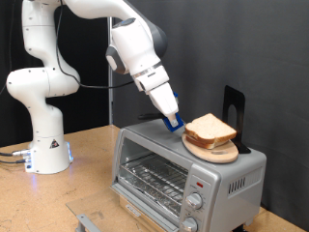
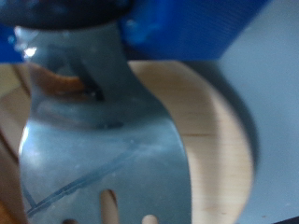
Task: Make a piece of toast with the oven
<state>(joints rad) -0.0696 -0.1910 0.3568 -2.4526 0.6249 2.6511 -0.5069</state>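
Observation:
The silver-grey oven (image 1: 183, 176) stands at the exterior view's lower right with its glass door open and nothing showing on its wire rack (image 1: 150, 177). On its roof a round wooden plate (image 1: 216, 153) carries a pile of bread slices (image 1: 210, 127); no piece of toast lies apart from the pile. My gripper (image 1: 174, 121) is at the pile's left edge, just above the oven roof. In the wrist view its blue fingers (image 2: 187, 28) are shut on a slotted metal spatula (image 2: 103, 140), whose blade lies over the plate (image 2: 224, 131). A brown crust edge (image 2: 58, 84) shows behind the blade.
The oven has two round knobs (image 1: 196, 201) and a red light (image 1: 198, 182) on its right front. A black stand (image 1: 233, 106) rises behind the plate. The robot base (image 1: 46, 145) stands at the left on the wooden table (image 1: 87, 188).

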